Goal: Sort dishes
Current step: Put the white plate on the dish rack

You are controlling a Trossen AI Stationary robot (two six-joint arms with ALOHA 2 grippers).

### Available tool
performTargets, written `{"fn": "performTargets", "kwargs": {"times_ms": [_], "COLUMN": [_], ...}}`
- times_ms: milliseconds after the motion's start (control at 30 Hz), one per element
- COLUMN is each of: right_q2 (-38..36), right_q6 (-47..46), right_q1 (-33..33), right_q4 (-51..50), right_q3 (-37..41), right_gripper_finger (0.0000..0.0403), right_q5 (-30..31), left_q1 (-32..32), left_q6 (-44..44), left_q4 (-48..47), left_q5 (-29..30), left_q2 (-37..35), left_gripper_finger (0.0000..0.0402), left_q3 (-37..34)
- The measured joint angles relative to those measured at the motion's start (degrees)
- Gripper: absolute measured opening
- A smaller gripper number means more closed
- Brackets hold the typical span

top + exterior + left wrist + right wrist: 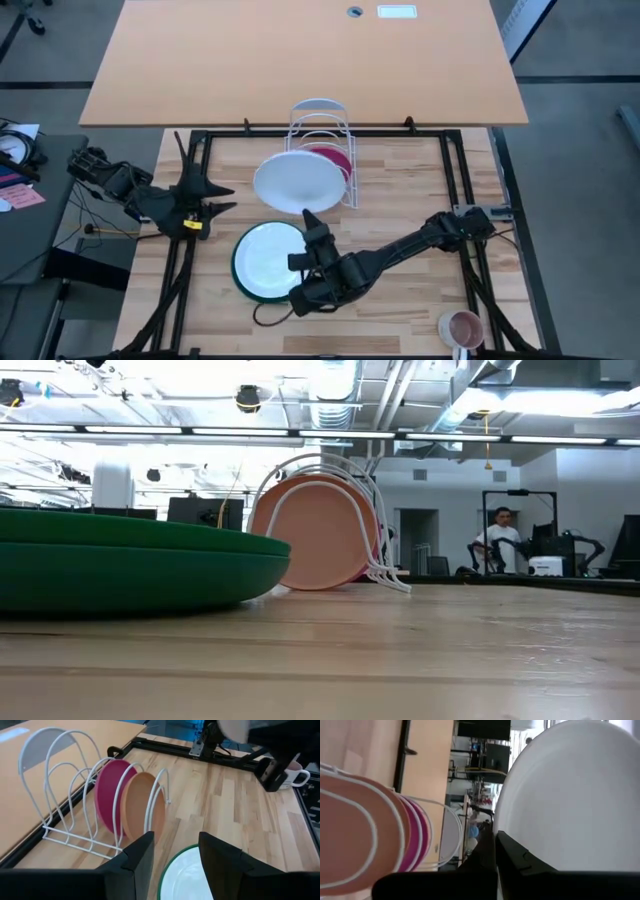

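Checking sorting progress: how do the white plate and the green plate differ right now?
The white plate is held off the table in the shut right gripper, tilted beside the wire rack; the green plate lies flat on the table. The white plate is white throughout; the green plate has a dark green rim and underside with a pale inside. The white plate looks somewhat smaller. Both are round, and neither sits in the rack.
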State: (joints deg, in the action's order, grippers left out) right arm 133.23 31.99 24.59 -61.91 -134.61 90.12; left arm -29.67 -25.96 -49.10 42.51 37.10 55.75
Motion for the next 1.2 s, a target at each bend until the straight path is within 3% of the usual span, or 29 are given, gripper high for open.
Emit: {"fn": "performTargets", "kwargs": {"times_ms": [267, 500, 600, 700, 800, 1033, 1200], "right_q2": [0.2, -5.3, -8.7, -11.5, -14.6, -19.2, -22.0], "right_q6": [3.0, 11.4, 8.5, -0.5, -14.9, -67.1, -64.1], "right_q1": [0.9, 7.0, 10.9, 15.1, 19.5, 26.5, 28.0], "right_q4": [6.6, 29.1, 31.0, 25.9, 12.8, -28.6, -20.6], "right_q3": [-0.3, -0.1, -0.2, -0.2, -0.2, 0.1, 7.8], "right_gripper_finger": [0.0, 0.0, 0.0, 0.0, 0.0, 0.0, 0.0], "right_q5": [-0.2, -3.8, -5.1, -6.1, -6.9, -11.9, -17.2], "left_q1": [0.0, 0.0, 0.0, 0.0, 0.0, 0.0, 0.0], "left_q6": [0.5, 0.4, 0.4, 0.4, 0.3, 0.1, 0.4], "left_q4": [0.0, 0.0, 0.0, 0.0, 0.0, 0.3, 1.3], "left_q5": [0.0, 0.0, 0.0, 0.0, 0.0, 0.0, 0.0], "left_q2": [0.0, 0.0, 0.0, 0.0, 0.0, 0.0, 0.5], "left_gripper_finger": [0.0148, 0.0148, 0.0148, 0.0148, 0.0148, 0.0148, 0.0148], "left_q3": [0.0, 0.0, 0.0, 0.0, 0.0, 0.0, 0.0]}}
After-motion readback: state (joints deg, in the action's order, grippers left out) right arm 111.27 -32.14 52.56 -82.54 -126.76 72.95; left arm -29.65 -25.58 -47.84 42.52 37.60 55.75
